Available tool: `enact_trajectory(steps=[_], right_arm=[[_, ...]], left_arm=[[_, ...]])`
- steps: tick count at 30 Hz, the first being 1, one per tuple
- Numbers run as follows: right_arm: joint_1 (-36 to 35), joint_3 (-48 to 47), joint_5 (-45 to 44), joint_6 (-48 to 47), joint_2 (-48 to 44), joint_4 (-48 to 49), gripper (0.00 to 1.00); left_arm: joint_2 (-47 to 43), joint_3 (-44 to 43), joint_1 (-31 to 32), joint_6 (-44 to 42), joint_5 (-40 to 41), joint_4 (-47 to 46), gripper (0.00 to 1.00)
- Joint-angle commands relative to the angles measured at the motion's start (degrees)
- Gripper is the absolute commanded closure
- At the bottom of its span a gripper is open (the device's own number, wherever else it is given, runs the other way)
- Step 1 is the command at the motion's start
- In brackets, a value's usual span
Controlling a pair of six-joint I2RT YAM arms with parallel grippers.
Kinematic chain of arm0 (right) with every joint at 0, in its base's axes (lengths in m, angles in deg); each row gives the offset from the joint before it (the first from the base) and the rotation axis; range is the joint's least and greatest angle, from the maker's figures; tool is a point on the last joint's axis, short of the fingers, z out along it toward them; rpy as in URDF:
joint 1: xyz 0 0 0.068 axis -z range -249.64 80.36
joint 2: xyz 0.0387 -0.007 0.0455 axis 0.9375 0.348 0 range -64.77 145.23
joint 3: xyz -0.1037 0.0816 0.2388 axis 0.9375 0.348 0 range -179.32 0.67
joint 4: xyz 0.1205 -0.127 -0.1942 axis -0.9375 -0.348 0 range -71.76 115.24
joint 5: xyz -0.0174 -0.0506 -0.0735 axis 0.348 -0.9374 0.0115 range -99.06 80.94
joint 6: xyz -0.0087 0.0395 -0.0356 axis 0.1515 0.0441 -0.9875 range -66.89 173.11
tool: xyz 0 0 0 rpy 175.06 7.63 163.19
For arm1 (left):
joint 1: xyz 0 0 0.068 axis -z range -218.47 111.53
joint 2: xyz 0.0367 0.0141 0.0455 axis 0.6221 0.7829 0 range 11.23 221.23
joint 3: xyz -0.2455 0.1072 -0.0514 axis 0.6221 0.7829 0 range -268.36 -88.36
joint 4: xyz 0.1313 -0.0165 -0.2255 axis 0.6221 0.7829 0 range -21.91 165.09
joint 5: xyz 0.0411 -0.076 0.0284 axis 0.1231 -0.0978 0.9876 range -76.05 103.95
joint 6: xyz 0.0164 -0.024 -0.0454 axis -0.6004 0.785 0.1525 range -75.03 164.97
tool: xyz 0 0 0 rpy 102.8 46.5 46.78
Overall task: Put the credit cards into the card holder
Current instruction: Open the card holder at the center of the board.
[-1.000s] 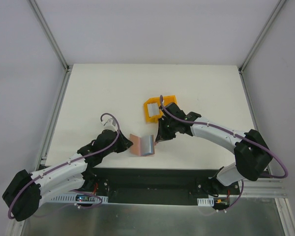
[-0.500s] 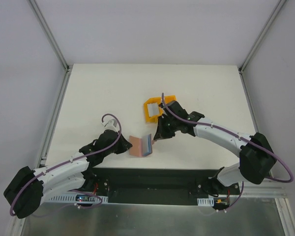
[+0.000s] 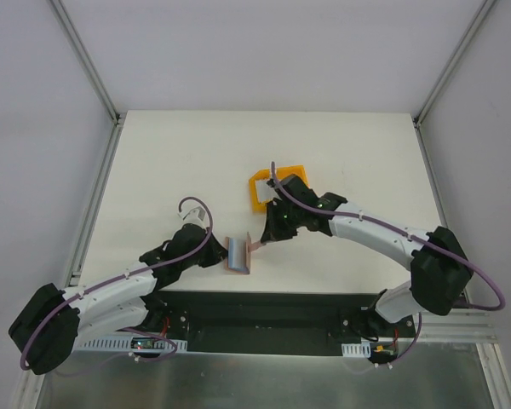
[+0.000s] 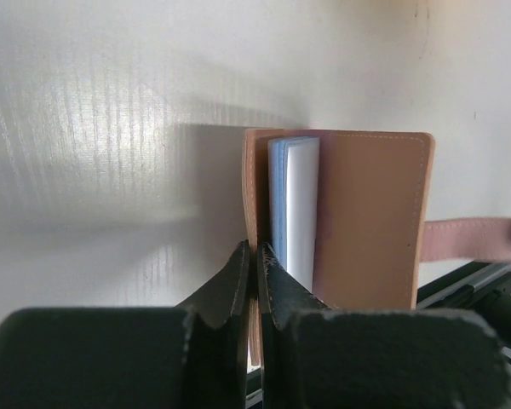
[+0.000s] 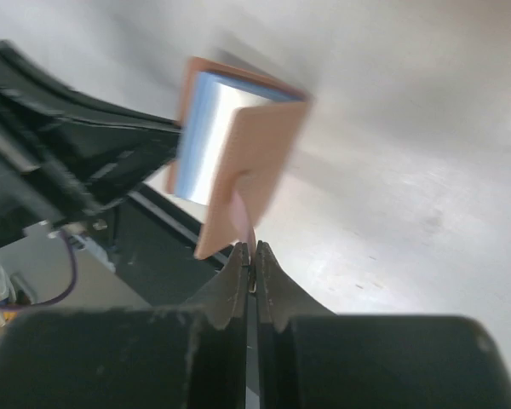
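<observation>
Two claws grip one brown card holder standing half-folded near the bench's front edge: the left claw pinches one cover, the right claw pinches the tab. Pale sleeve pages are stacked inside, too close together to count. One yellow bin sits behind.

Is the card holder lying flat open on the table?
No, the card holder is folded partway shut with its sleeve pages between its covers.

The card holder looks like matt tan leather with stitched edges, the sleeve pages smooth pale plastic, the white surface faintly glossy.
</observation>
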Motion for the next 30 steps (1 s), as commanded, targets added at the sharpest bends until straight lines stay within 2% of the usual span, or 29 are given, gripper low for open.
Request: enact_trajectory(steps=[1,5,9,16,19,30], right_arm=[[4.3,8.3,-6.1,-1.7,-6.3,-4.6,1.0],[5.5,15.9,-5.7,-1.7,-7.5,-2.7,1.0],[5.5,19.6,-6.1,-0.7,-7.0,-0.1,0.99],[5.5,15.2,-9.7,-1.2,-4.6,-2.5,0.98],[5.4,12.4,-13.4,-1.9,-0.8,-7.2,1.0],[4.0,15.4,-17.9,-0.8,2.3,-5.9,0.99]], left_arm=[[-1.9,-1.7,-0.3,-2.3,-1.8,-0.6,1.0],[-1.7,-1.8,-0.3,-3.3,-3.7,-0.6,1.0],[-0.6,-2.6,-0.3,-4.7,-4.8,-0.7,1.0],[-0.2,-3.7,-0.3,-6.3,-6.4,-0.8,1.0],[-1.0,-4.0,-0.3,-6.5,-6.4,-0.8,1.0],[-0.8,-4.4,-0.3,-6.9,-7.2,-0.9,1.0]])
